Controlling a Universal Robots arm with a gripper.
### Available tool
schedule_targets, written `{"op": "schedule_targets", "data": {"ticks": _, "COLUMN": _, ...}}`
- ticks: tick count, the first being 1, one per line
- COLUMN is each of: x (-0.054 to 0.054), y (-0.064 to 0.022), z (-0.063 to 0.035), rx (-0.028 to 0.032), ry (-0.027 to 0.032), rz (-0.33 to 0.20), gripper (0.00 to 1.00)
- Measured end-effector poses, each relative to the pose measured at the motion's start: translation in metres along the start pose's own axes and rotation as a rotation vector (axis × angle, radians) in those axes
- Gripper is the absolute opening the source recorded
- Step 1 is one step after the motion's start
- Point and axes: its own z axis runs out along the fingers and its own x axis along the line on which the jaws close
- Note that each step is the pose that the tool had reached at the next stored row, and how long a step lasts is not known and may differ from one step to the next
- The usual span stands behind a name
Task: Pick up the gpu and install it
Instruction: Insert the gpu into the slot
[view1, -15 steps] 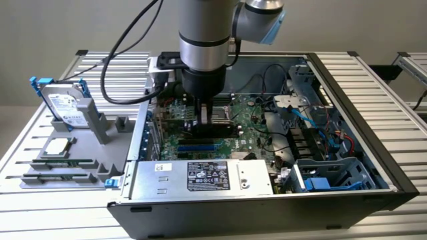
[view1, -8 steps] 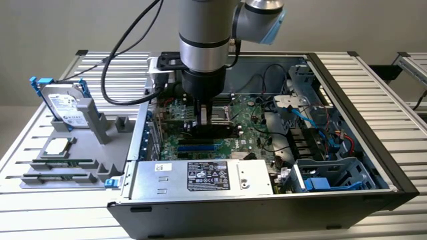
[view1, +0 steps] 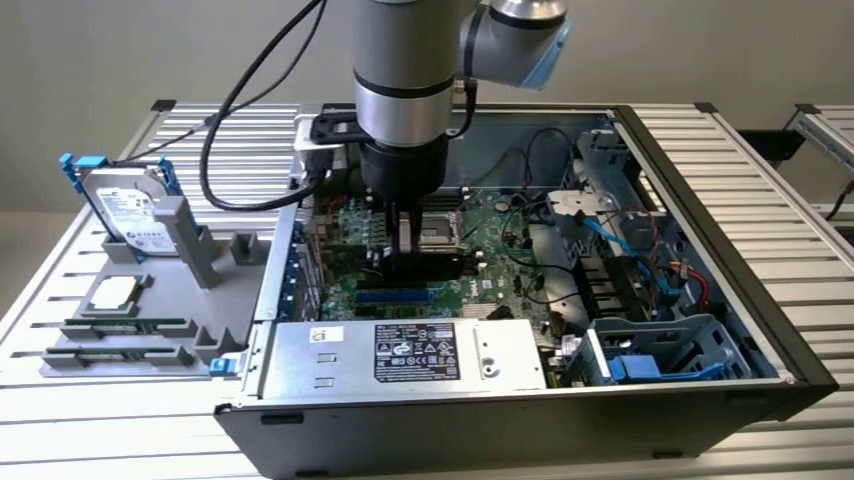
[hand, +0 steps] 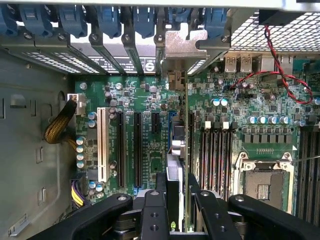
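The gpu (view1: 435, 266) stands on edge inside the open computer case (view1: 747, 300), low over the green motherboard (view1: 494, 235). My gripper (view1: 411, 256) comes straight down on it and is shut on its top edge. In the wrist view the gpu (hand: 176, 150) runs edge-on away from my gripper (hand: 176, 195), between the black fingers (hand: 156, 200). It lies along the black expansion slots (hand: 137, 145), and its silver bracket end (hand: 175, 47) reaches the rear slot openings. Whether the card sits in a slot I cannot tell.
A silver power supply (view1: 400, 355) lies at the case's near side; cables (view1: 601, 230) and a blue drive cage (view1: 654, 350) fill the exterior view's right. A grey tray (view1: 160, 345) outside on the left holds a hard drive (view1: 127, 215), a processor (view1: 114, 293) and memory sticks (view1: 120, 327). The processor socket (hand: 262, 185) lies beside the card.
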Motion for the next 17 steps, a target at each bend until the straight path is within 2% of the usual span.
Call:
{"op": "schedule_targets", "data": {"ticks": 1, "x": 0.0000, "y": 0.0009, "z": 0.0003, "rx": 0.0069, "ry": 0.0007, "rz": 0.000, "gripper": 0.27}}
{"op": "schedule_targets", "data": {"ticks": 3, "x": -0.0001, "y": 0.0026, "z": 0.0006, "rx": 0.0153, "ry": 0.0020, "rz": 0.000, "gripper": 0.27}}
{"op": "schedule_targets", "data": {"ticks": 12, "x": -0.0001, "y": 0.0044, "z": 0.0054, "rx": 0.0162, "ry": 0.0095, "rz": -0.001, "gripper": 0.27}}
{"op": "schedule_targets", "data": {"ticks": 17, "x": 0.0000, "y": 0.0047, "z": 0.0074, "rx": 0.0162, "ry": 0.0116, "rz": -0.001, "gripper": 0.27}}
